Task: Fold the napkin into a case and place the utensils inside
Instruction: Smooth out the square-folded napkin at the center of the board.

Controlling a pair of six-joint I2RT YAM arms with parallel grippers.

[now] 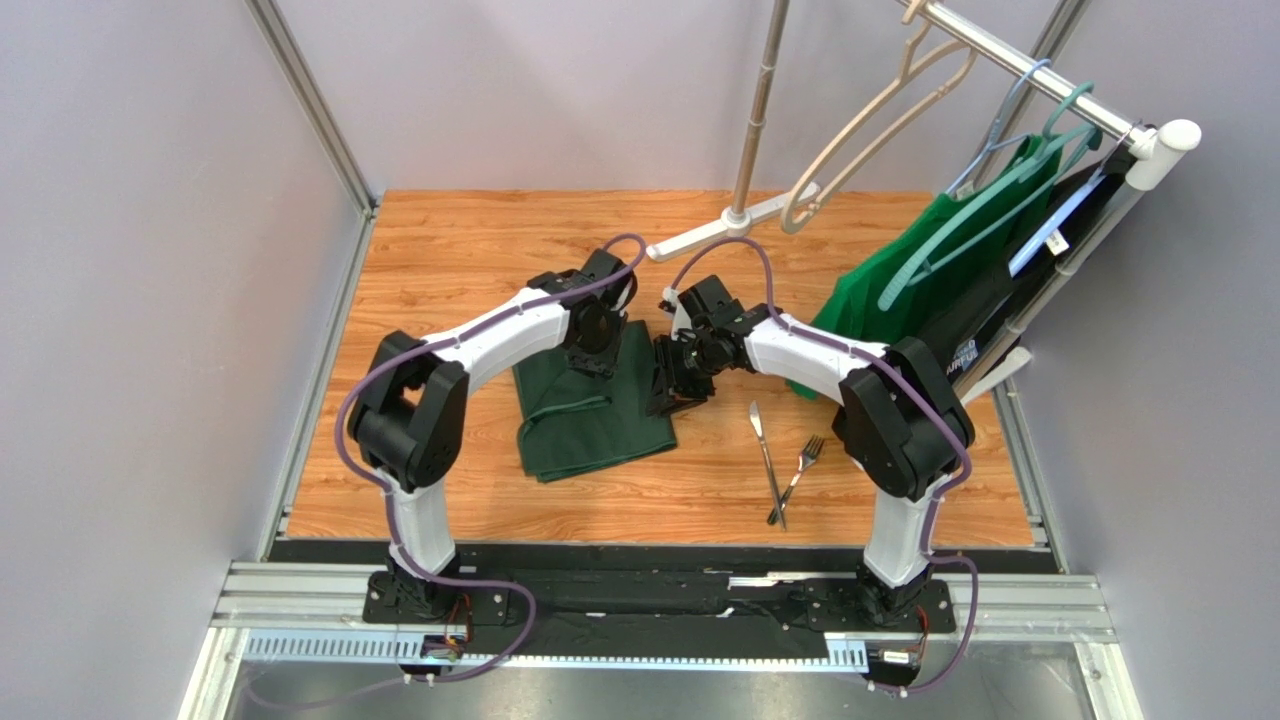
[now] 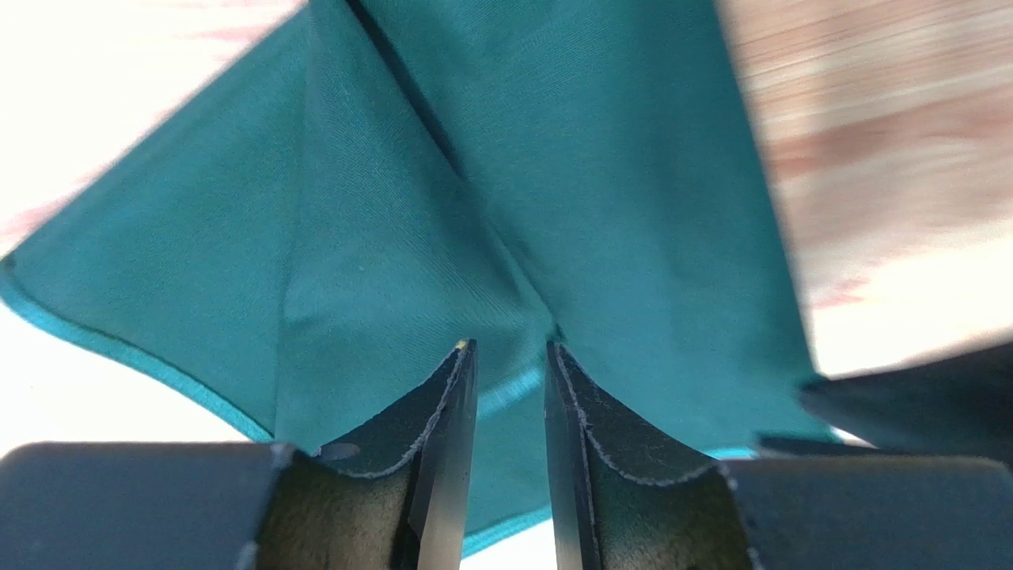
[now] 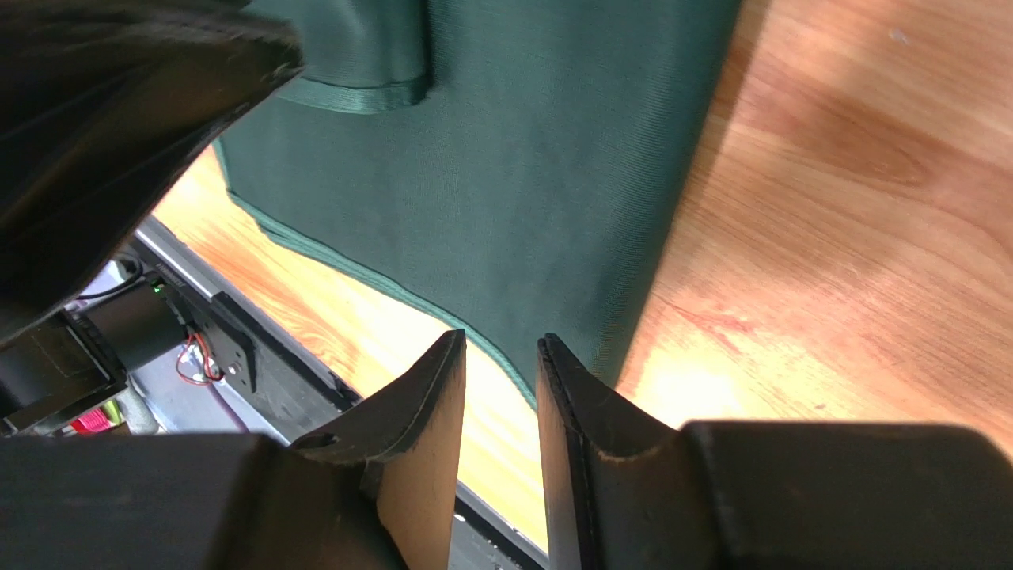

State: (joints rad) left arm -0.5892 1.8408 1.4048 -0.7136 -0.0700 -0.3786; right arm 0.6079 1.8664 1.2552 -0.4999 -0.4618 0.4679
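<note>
The dark green napkin lies folded on the wooden table. Its layered flaps fill the left wrist view, and its right edge and hemmed corner show in the right wrist view. My left gripper hovers over the napkin's far part, jaws a little apart with nothing between them. My right gripper is at the napkin's right edge, also narrowly open and empty, just above the table. The utensils, a knife and a fork, lie to the right of the napkin.
A clothes rack stands at the back right with a brighter green garment on a teal hanger and an empty hanger. Its white foot lies just behind both grippers. The table's front rail shows past the right fingers.
</note>
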